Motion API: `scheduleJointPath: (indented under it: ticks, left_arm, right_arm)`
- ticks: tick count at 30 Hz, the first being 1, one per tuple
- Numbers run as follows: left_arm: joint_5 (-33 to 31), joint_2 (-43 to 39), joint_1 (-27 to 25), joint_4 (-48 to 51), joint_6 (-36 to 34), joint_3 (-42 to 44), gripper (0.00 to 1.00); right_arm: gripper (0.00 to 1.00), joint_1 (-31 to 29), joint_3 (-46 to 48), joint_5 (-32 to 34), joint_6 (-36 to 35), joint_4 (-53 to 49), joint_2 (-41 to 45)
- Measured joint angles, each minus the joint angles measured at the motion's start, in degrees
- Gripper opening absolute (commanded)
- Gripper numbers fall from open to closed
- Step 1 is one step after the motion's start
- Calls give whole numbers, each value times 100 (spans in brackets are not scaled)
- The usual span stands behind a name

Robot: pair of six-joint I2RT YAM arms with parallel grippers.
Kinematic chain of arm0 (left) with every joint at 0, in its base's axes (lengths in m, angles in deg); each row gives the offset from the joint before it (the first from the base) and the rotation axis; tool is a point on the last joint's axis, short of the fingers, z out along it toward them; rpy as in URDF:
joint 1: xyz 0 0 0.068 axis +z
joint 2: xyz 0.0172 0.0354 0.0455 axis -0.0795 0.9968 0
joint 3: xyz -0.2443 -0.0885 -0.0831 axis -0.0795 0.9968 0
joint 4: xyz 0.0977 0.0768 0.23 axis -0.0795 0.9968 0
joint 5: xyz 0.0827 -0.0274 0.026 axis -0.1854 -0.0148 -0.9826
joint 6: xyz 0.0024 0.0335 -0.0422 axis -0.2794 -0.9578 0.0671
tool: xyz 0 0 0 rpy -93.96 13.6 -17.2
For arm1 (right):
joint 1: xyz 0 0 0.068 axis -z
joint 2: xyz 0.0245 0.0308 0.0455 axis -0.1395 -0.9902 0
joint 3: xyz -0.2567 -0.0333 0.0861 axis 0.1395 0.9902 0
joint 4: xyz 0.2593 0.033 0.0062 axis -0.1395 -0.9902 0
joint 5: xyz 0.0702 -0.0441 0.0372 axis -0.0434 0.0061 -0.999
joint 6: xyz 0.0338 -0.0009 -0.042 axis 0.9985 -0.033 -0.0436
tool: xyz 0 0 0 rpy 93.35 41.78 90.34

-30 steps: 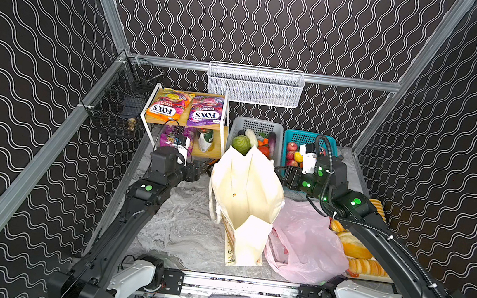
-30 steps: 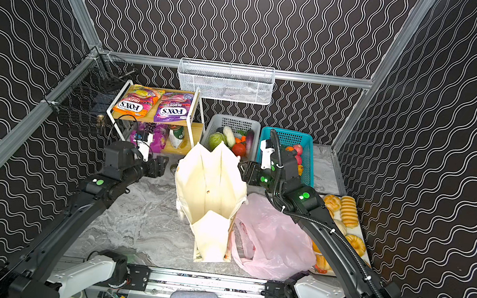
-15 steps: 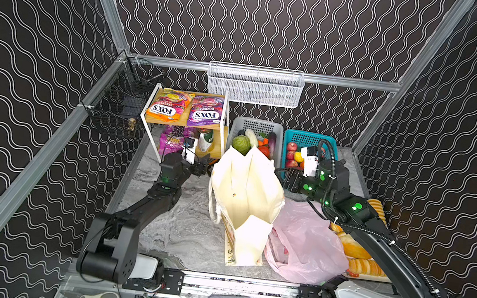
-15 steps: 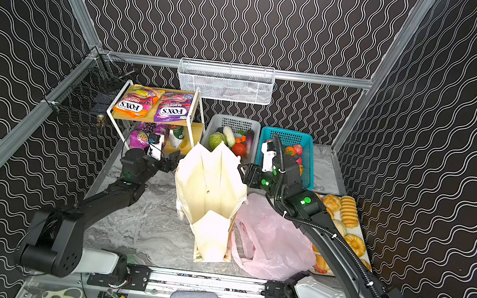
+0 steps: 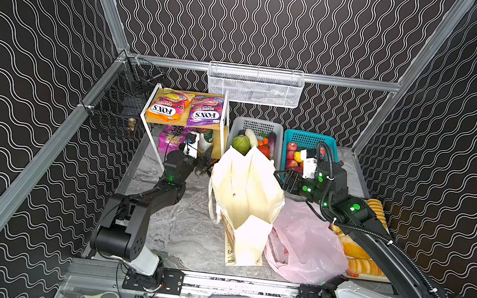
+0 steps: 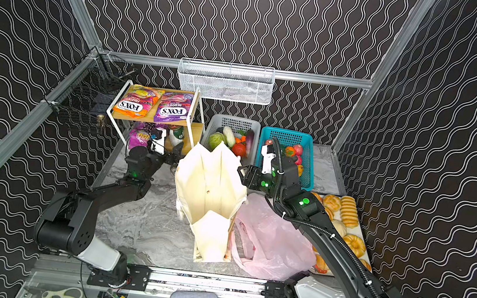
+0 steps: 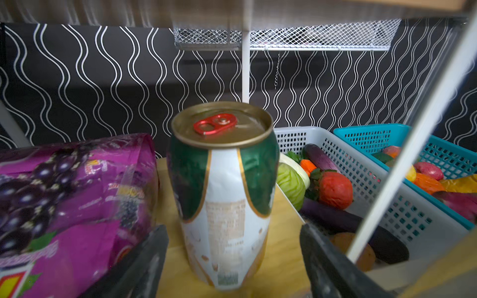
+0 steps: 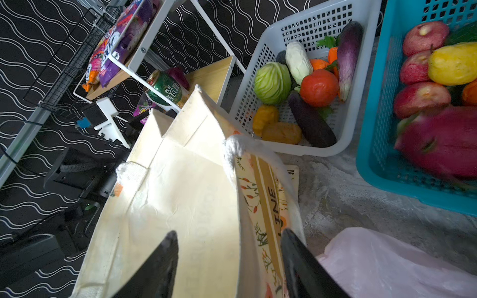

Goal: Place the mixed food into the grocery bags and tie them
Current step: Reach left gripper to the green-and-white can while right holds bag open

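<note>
The upright can on the lower shelf is faced at 12 o'clock by the spread, empty fingers of the left gripper, while the tote wall is straddled, unpinched, by the open right gripper.

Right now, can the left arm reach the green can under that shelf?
Probably yes: the left pincer is open, lined up on the green can, nothing between them; the purple packet crowds one side.
</note>
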Motion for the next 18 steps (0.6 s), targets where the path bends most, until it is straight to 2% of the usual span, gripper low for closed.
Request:
scheduleJointPath:
  ticks: [18]
  left_arm:
    - [-422,901,-184,-833,-267,-199,83]
  right_arm:
    - [67,0,205,-20,129,105,103]
